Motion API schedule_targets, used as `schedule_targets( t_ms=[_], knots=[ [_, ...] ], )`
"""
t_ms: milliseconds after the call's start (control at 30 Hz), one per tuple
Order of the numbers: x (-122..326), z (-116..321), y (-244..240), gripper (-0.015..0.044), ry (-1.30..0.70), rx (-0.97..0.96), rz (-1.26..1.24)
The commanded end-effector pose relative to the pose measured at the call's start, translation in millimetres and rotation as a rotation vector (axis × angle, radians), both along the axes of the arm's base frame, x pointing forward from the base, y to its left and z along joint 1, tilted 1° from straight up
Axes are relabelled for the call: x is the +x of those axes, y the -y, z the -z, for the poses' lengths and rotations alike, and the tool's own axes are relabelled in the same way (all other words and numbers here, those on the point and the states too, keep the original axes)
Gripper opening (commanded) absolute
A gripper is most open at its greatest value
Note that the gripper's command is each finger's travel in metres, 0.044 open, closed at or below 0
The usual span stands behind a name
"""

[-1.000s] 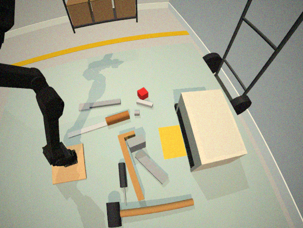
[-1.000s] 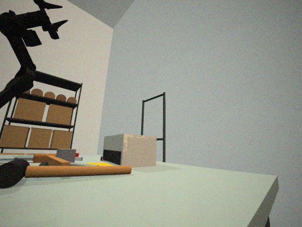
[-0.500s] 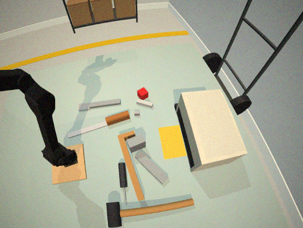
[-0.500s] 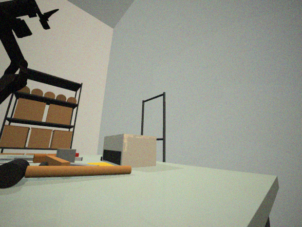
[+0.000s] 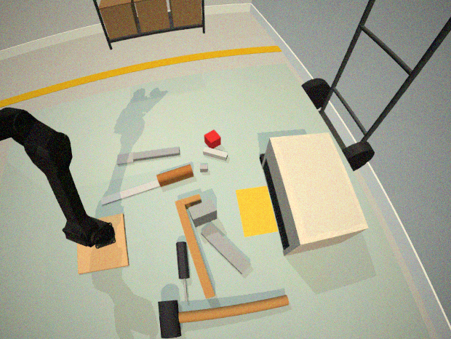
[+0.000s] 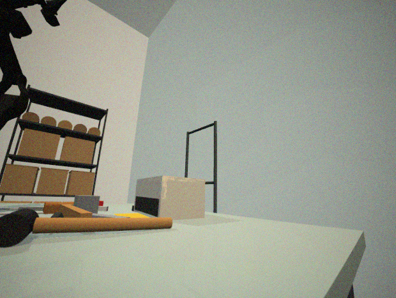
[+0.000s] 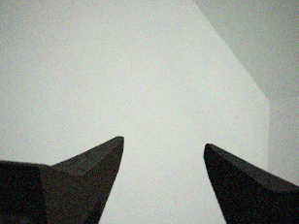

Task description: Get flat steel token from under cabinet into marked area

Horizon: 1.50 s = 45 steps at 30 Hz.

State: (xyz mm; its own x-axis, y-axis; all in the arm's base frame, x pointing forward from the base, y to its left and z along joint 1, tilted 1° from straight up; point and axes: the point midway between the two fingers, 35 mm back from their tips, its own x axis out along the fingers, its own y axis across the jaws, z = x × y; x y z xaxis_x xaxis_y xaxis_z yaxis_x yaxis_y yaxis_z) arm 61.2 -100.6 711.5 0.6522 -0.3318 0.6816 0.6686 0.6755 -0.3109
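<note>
The cream cabinet stands at the right of the table, with a dark opening low along its front. The token is not visible in any view. The yellow marked area lies in front of the cabinet, with nothing seen on it. My gripper is open and empty, raised high; in the top view the arm's base stands on the wooden board. A wooden L-shaped stick lies left of the marked area, its short arm beside a grey block.
A grey flat bar, a screwdriver and a mallet lie nearer the front. An orange-handled blade, a grey strip, a red cube, a white block and a small grey cube lie farther back. A wooden board lies left.
</note>
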Motion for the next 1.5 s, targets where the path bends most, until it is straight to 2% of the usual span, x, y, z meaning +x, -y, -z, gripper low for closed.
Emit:
schedule_targets(
  t_ms=[0, 433, 933, 1467],
  knots=[
    [-3.7, -1.3, 6.2, 0.0270, 0.044, 0.008, -0.044],
    [-12.0, 3.2, 56.5, 0.0270, 0.194, 0.172, -0.199],
    [16.3, 17.3, 87.4, 0.0270, 0.245, 0.319, -0.371],
    [60.6, 53.2, 146.1, 0.0270, 0.306, 0.592, -0.483]
  ],
)
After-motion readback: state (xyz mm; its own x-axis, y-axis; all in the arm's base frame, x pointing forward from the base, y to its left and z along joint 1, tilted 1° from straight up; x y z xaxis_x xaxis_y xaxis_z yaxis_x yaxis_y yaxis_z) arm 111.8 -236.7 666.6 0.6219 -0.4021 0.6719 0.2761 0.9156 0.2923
